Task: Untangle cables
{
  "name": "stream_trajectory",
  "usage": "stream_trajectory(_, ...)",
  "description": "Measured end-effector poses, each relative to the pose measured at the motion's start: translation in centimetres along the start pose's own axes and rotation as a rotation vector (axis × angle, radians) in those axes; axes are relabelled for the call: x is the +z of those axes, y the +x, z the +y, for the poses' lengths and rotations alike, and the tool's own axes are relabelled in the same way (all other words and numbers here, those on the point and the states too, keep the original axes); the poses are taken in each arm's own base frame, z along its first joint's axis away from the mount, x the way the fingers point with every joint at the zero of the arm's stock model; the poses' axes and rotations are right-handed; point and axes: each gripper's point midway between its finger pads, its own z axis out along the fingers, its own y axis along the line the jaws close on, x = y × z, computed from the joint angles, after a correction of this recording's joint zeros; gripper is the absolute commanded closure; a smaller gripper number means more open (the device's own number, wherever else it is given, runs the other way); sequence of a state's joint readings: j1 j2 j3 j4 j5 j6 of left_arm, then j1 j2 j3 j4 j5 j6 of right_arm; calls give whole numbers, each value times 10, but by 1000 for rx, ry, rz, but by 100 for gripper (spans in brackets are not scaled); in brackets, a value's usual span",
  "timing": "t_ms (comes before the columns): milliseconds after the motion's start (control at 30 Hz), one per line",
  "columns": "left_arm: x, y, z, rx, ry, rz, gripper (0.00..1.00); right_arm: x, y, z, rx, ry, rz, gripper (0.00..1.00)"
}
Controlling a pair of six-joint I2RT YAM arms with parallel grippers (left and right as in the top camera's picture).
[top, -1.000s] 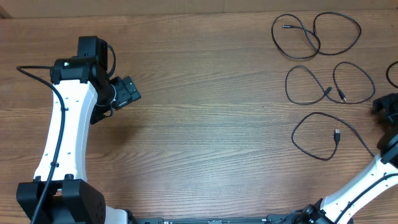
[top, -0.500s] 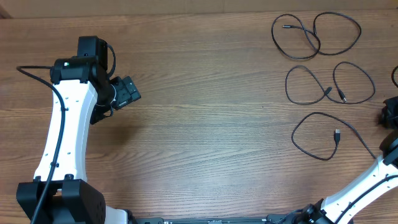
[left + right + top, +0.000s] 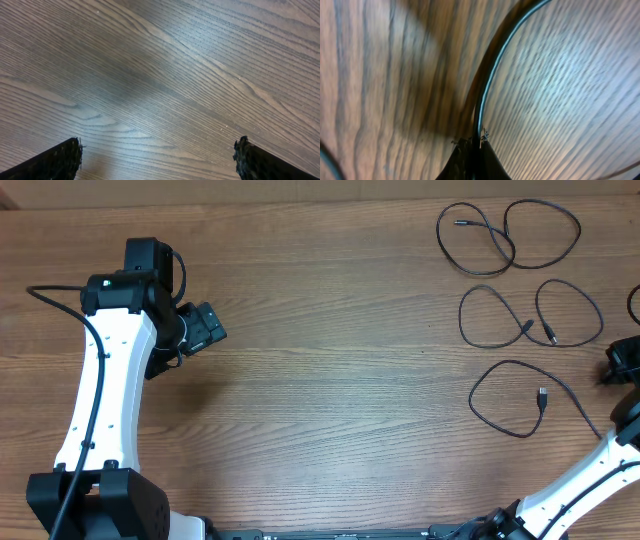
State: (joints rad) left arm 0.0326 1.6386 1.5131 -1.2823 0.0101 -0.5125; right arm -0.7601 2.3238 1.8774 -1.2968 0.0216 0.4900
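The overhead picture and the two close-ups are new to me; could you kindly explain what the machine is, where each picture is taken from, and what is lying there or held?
This is a robot with two white arms working at a wooden table. The overhead picture comes from a fixed camera looking straight down. The two close-ups come from a small camera on each wrist, so each one shows that arm's own dark fingertips at the bottom. Three thin black cords lie apart at the table's right side: the top cable, the middle cable and the lower cable. The left gripper is open over bare wood and holds nothing. The right gripper is shut on the held cable, which curves away from its fingertips. I cannot tell which cord in the overhead picture that is.
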Motion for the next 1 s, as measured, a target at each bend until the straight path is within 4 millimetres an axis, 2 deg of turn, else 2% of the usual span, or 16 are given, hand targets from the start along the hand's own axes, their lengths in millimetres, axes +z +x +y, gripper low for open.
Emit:
stream_trajectory(167, 0, 1, 0, 0, -2, 3, 0, -11, 5, 4, 0, -40, 6, 96)
stream_trajectory(300, 0, 1, 0, 0, -2, 3, 1, -41, 11, 10, -10, -112, -11, 96)
stream_trajectory(400, 0, 1, 0, 0, -2, 3, 0, -62, 24, 10, -33, -156, 5, 96)
stream_trajectory(500, 0, 1, 0, 0, -1, 2, 1, -75, 42, 6, -53, -167, 52, 96)
stream_trajectory(600, 0, 0, 0, 0, 1, -1, 1, -74, 56, 5, -88, -159, 98, 96)
stream_trajectory(767, 0, 0, 0, 0, 0, -1, 0, -64, 74, 15, -155, -142, 135, 96)
stream_trajectory(1000, 0, 1, 0, 0, -2, 3, 1, -36, 92, 27, -245, -78, 128, 96)
